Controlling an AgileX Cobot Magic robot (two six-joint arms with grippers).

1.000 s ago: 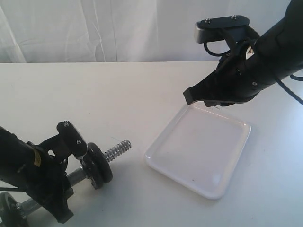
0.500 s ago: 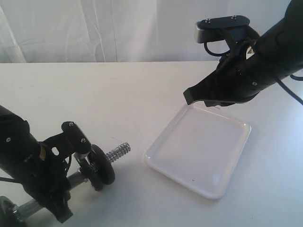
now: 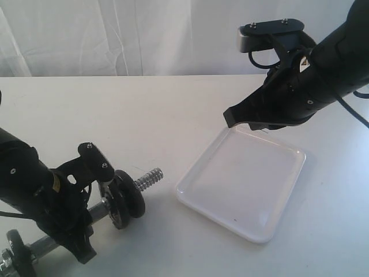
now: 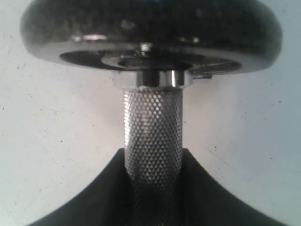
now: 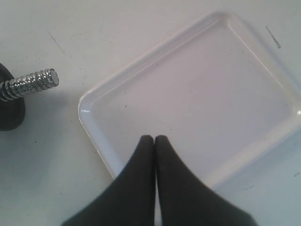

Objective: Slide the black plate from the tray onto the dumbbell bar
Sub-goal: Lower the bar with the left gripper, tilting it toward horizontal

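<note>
Left of the tray [image 3: 216, 218], well clear of its rim: black plate [image 3: 127, 199] already on the dumbbell bar [image 3: 147, 179], upright on edge, seated against the collar. Points the bar's threaded end toward the tray, long axis running away from its near corner. Clamps the knurled middle with the left tool [image 4: 153, 188], the nearer one, behind the plate on the side away from the tray. Hovers over the tray's far edge with the right tool [image 5: 154, 146], fingers pressed together on nothing. Holds nothing inside the tray. Calls, by the look of it, only for a level set-down on the worktop.
</note>
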